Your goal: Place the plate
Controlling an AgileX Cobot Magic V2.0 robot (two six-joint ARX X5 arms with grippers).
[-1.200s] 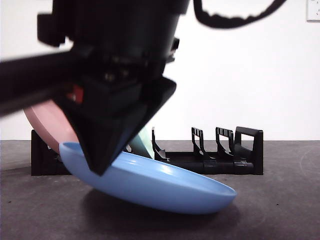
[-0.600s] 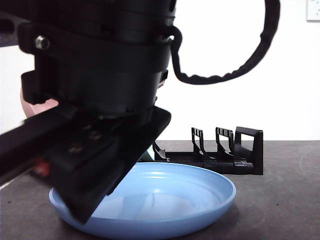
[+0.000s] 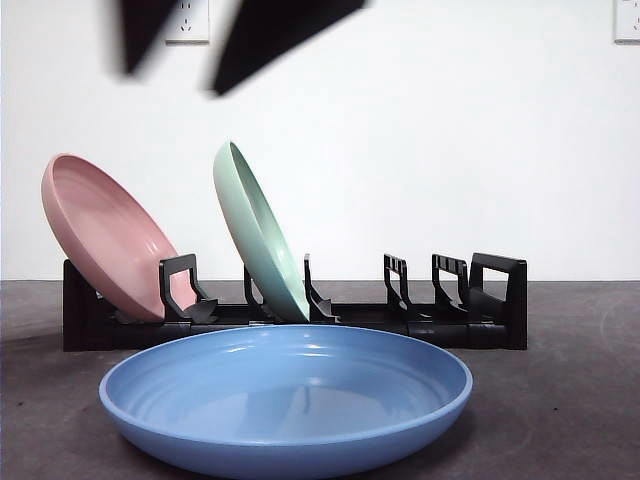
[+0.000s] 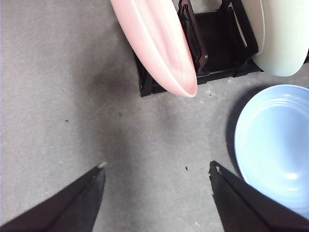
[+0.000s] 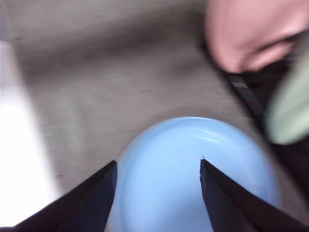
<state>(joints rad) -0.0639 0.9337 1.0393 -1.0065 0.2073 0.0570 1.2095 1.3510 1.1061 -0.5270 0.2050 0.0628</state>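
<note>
The blue plate [image 3: 290, 390] lies flat on the dark table [image 3: 560, 420], just in front of the black rack [image 3: 450, 320], and nothing touches it. My right gripper [image 3: 178, 75] hangs open and blurred high above the plate's left side. In the right wrist view its jaws [image 5: 159, 164] frame the blue plate [image 5: 193, 145] from above with a gap below them. My left gripper [image 4: 157, 166] is open over bare table, beside the blue plate [image 4: 275, 140].
A pink plate [image 3: 100, 230] leans in the rack's left end slot and a pale green plate [image 3: 255, 230] in a slot further right. Several slots at the rack's right end [image 3: 490, 290] hold nothing. A white wall stands behind.
The gripper that held the blue plate's left rim has let go and risen to the top of the front view. The plate went from tilted to flat on the table.
</note>
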